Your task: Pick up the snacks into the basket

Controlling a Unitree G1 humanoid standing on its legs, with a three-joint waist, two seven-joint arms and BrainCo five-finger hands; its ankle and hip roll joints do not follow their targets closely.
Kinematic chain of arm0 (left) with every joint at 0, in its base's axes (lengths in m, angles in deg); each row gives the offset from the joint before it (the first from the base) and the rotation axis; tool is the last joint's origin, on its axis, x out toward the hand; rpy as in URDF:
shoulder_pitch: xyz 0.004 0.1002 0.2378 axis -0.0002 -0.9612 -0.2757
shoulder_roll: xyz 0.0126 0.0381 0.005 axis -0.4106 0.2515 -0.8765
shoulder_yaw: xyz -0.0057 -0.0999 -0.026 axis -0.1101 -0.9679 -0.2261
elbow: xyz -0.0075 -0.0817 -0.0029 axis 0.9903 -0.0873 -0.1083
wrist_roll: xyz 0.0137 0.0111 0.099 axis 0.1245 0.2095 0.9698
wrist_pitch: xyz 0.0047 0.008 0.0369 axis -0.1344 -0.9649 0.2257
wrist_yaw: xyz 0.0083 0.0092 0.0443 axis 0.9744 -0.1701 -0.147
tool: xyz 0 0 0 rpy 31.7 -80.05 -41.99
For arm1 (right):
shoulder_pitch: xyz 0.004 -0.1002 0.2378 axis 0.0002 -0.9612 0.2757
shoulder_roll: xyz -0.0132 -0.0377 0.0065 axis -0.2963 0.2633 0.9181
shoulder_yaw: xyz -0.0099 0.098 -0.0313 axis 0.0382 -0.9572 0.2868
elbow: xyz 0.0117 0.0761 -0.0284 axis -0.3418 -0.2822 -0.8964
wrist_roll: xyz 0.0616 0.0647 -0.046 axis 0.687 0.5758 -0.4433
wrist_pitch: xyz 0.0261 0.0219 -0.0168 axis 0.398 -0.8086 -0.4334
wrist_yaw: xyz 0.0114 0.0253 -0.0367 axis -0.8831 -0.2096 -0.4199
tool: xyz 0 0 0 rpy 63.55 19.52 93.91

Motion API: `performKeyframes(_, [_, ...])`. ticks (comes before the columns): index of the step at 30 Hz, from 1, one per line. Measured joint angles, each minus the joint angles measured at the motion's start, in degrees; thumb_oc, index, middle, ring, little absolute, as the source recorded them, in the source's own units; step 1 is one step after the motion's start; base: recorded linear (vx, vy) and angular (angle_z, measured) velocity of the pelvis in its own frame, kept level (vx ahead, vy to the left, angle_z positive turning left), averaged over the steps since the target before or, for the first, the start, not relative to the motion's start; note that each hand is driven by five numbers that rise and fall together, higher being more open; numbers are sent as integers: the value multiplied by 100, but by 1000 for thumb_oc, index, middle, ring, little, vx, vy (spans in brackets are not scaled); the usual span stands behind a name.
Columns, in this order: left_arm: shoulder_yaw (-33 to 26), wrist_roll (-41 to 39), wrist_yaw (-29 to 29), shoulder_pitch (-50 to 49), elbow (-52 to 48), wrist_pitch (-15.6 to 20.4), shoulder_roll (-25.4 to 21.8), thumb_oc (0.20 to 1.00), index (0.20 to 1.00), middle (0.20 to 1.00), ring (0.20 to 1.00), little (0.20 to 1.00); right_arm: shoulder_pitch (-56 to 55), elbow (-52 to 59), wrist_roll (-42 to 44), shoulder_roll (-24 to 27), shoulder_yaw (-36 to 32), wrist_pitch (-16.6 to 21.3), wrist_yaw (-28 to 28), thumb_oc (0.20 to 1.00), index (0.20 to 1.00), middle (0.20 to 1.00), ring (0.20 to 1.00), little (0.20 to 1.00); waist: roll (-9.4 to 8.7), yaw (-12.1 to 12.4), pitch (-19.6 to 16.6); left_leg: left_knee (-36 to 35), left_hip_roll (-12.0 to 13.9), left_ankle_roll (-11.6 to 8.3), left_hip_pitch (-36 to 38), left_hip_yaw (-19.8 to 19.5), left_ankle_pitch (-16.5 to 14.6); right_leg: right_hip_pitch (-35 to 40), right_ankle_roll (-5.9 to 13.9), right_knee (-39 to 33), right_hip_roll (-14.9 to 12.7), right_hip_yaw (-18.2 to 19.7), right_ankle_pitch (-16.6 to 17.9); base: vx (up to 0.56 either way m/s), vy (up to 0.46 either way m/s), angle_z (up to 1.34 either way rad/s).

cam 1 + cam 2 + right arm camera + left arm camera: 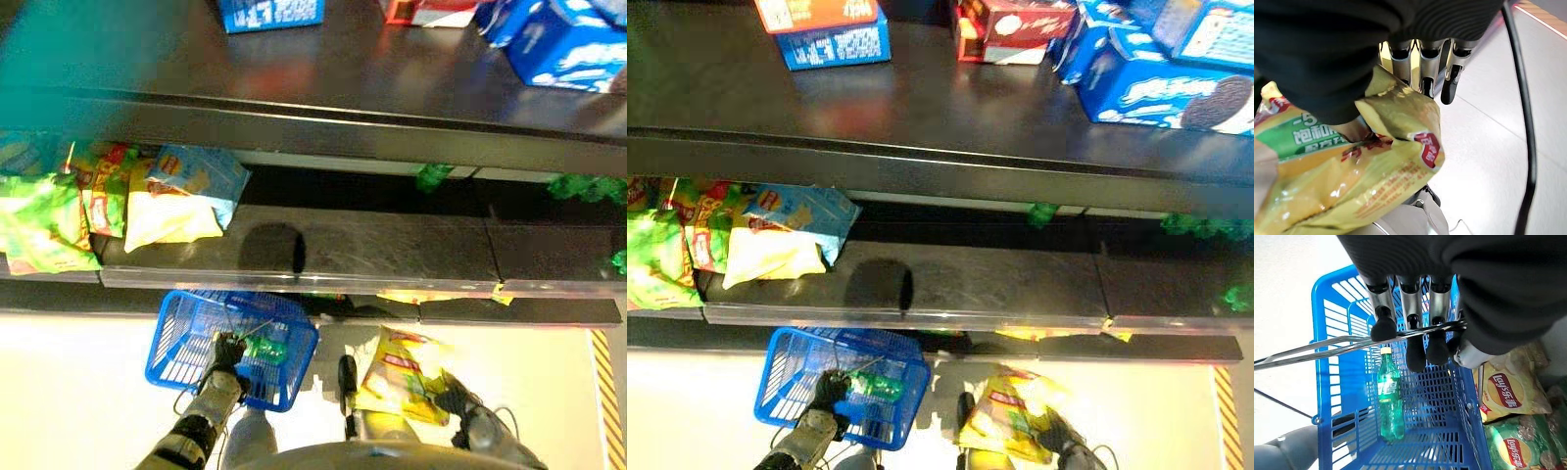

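Mid-task: right hand (453, 401) clamps yellow chip bag (400, 376) beside, not yet in, blue basket (171, 338) hung by its handle (1327, 343) from left hand (1415, 340); more bags (162, 196) left on shelf (392, 250).

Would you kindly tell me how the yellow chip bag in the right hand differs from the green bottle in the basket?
The yellow chip bag is crumpled foil, gripped by the right hand; the green bottle is rigid plastic, lying loose in the blue basket, whose handle the left hand holds.

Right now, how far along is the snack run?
Done: nothing snack-wise; the basket holds a green bottle. In hand: left hand curled on the basket handle, right hand gripping a yellow chip bag beside the basket. Left: drop it in; more bags sit on the shelf.
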Motion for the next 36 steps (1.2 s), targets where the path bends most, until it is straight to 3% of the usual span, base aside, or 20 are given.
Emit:
performKeyframes(12, [923,-237,196,844,-472,67,189,200,200,200,200,200,2322,-933,-22,-677,1070,-237,329,200,200,200,200,200,93,376,868,6,-31,19,-347,-62,73,-299,-2,3,-27,-76,35,-38,7,3])
performKeyframes(17, [1346,-436,139,1353,-529,106,204,200,200,200,200,200,3264,-1541,347,-979,1416,-347,579,200,200,200,200,200,252,461,1106,37,-44,21,-607,-159,111,-475,-7,3,-37,-200,40,-33,6,12])
performKeyframes(29, [1775,-842,-44,2110,-1056,336,325,200,200,200,200,200,3773,-2005,1487,-1319,1419,-326,979,200,200,200,200,200,337,619,1335,150,-52,13,-1215,-320,169,-938,-35,5,-44,-354,81,-16,7,6])
performKeyframes(34, [2061,-1049,33,2138,-1730,453,528,200,200,200,200,200,4186,-2517,1856,-1298,1137,-242,1208,200,200,200,200,200,560,782,1564,196,-59,8,-1412,-423,198,-1065,-47,5,-54,-437,102,-12,8,7])
performKeyframes(36, [2195,-1132,79,2138,-1808,457,536,200,200,200,200,200,4282,-2568,1919,-1300,1108,-240,1259,200,200,200,200,200,561,792,1565,198,-55,3,-1412,-446,202,-1063,-46,3,-60,-447,100,0,6,3])
